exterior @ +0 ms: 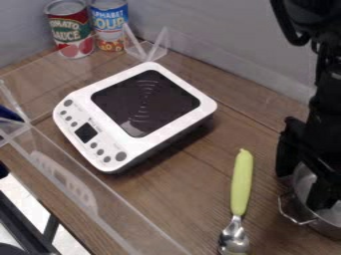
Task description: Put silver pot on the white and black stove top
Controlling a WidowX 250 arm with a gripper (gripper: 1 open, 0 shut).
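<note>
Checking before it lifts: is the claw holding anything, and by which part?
I can't tell. The claw is down at the silver pot, but its fingertips are hidden.

green-handled spoon (240,194) on counter | tomato can (71,26) beside alphabet can (110,20)

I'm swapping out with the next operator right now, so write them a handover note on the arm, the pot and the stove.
End effector: open, down at the silver pot, at the right edge of the view; no grip made out.
Stove top: on the table, left of the pot, its black surface bare.
Green-handled spoon: between them.
Done: arm at the pot.
Left: grasp the pot, lift it, set it on the stove.
</note>
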